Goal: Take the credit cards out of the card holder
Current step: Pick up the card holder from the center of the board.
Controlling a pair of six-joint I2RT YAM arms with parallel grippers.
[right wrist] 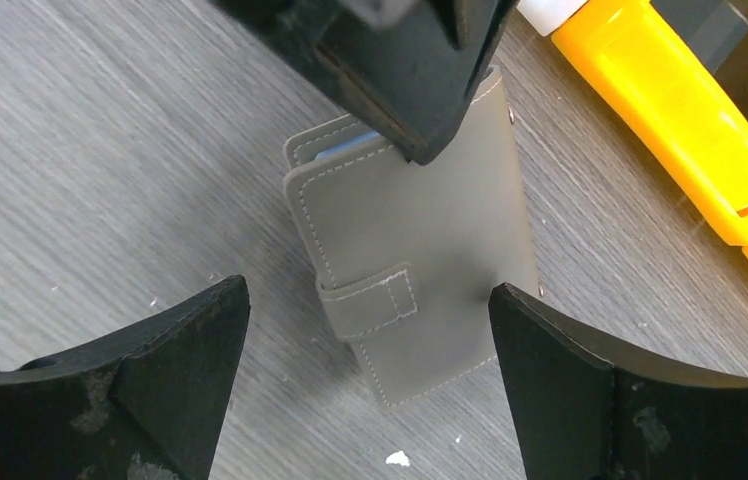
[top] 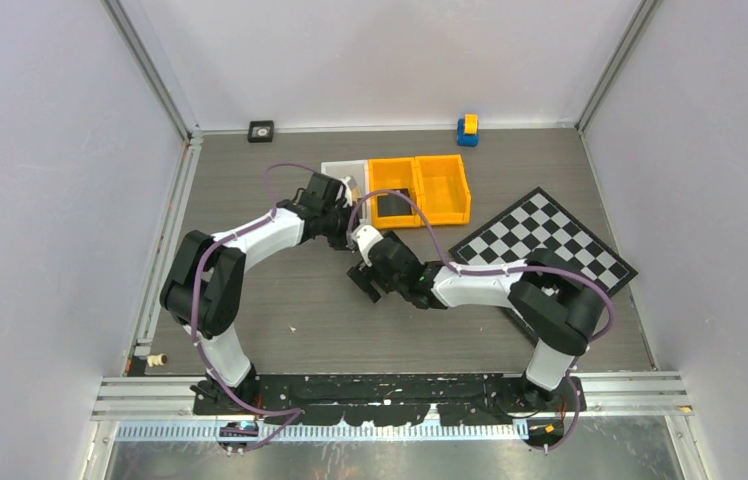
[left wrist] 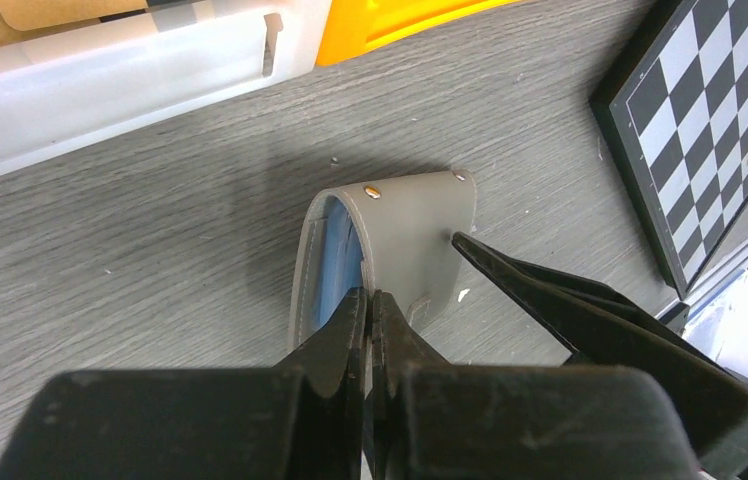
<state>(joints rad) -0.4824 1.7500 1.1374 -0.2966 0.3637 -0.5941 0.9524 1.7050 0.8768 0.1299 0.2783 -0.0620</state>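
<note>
Barely begun: pinching the flat grey stitched bi-fold card holder's flap with left pincer, right pincer spread above; seemingly no cards out.

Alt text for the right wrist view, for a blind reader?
A grey card holder is held up between the open fingers of the right claw. The left claw pinches its far edge; an orange bin sits at upper right.
</note>
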